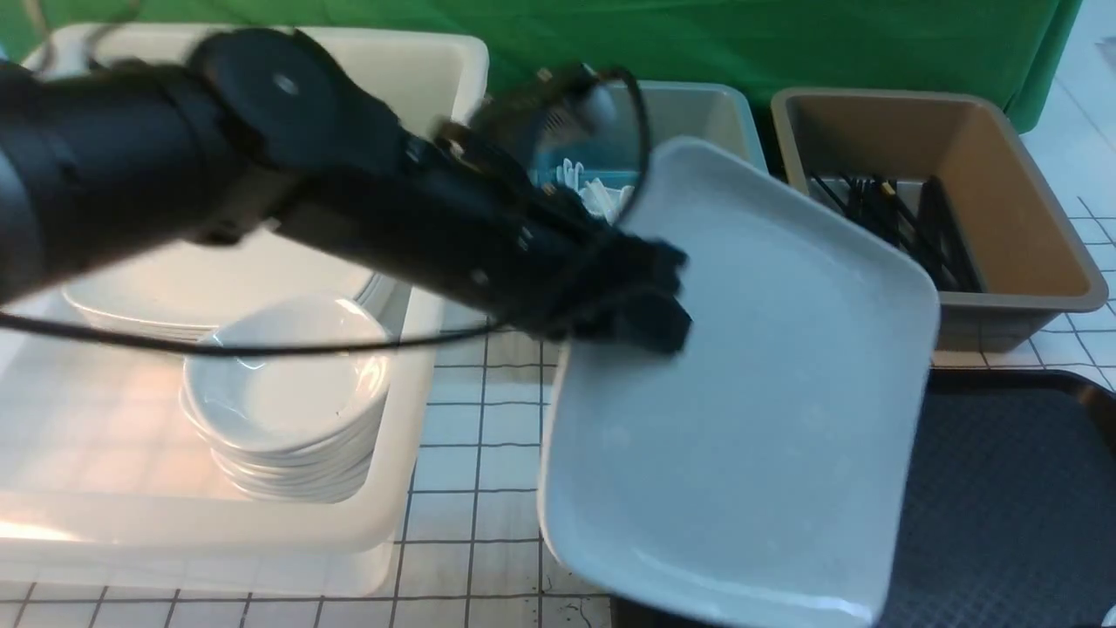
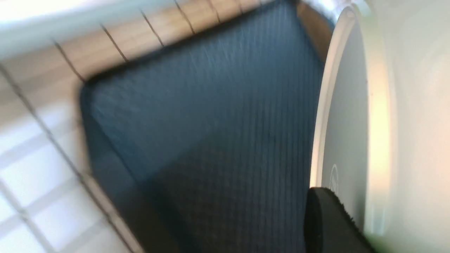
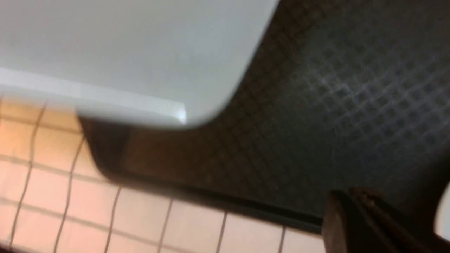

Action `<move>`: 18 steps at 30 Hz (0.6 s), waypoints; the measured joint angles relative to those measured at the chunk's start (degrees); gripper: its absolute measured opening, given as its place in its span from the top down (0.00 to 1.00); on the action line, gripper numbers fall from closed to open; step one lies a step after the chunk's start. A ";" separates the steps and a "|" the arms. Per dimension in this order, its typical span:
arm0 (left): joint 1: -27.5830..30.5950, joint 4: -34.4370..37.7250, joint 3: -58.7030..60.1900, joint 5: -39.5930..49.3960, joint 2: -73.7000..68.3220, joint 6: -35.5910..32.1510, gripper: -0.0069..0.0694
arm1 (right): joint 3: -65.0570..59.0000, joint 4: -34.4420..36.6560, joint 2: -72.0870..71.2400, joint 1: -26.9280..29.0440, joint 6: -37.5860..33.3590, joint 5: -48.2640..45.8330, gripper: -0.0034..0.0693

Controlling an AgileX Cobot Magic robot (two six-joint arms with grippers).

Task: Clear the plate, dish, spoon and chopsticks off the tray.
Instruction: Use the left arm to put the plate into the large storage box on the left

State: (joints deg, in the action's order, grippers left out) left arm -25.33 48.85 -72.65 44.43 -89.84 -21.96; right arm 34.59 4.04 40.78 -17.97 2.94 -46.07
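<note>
Holding the plate (image 1: pixel 750 419) with my left gripper (image 1: pixel 641 301) clamped on its rim, I'd level it, then lower gently onto the stack (image 1: pixel 218 288); right gripper (image 3: pixel 362 218) jaws: shut.

Mostly white and black here, plus a splash of green
The plate (image 1: pixel 750 410) is plain glossy white, the tray (image 1: pixel 1011 506) black with a fine crosshatch texture, and the left arm (image 1: pixel 261 157) is matte black too; the tabletop (image 1: pixel 471 436) is white with a thin dark grid, the big bin (image 1: pixel 410 515) and stacked dishes (image 1: pixel 288 392) are white, one tub (image 1: pixel 706 113) grey-blue, the other tub (image 1: pixel 1003 174) tan-brown with black sticks (image 1: pixel 898 227) inside, green cloth (image 1: pixel 697 35) behind
</note>
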 joint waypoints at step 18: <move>54.12 9.04 -7.03 0.30 -0.45 2.92 0.78 | 5.77 -1.48 -5.13 0.00 -4.04 -12.07 0.91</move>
State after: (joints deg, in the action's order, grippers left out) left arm 28.78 57.89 -79.68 44.73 -90.29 -19.03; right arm 40.36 2.56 35.65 -17.97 -1.10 -58.13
